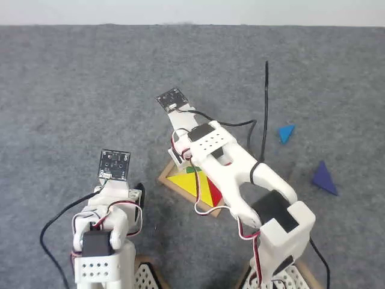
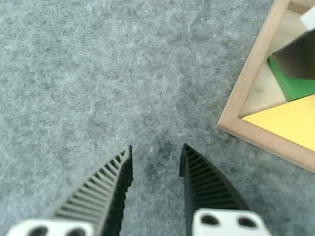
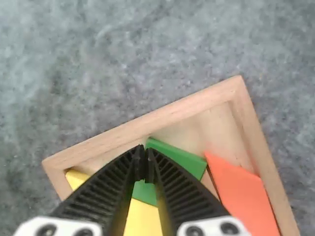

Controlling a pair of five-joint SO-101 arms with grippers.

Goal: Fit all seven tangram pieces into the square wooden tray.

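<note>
2 off tray (image 3: 157, 118): blue triangle (image 1: 286, 133), purple triangle (image 1: 323, 177) | left end effector (image 2: 156, 147) spread | right end effector (image 3: 146, 150) pressed together

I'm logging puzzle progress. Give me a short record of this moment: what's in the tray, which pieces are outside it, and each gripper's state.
tray: wooden tray on grey carpet, partly filled
in tray: yellow piece, green piece, orange piece
outside: blue triangle and purple triangle, on the carpet, apart from the tray
left gripper: open, over bare carpet beside a tray corner
right gripper: shut, tips at the green piece
</note>
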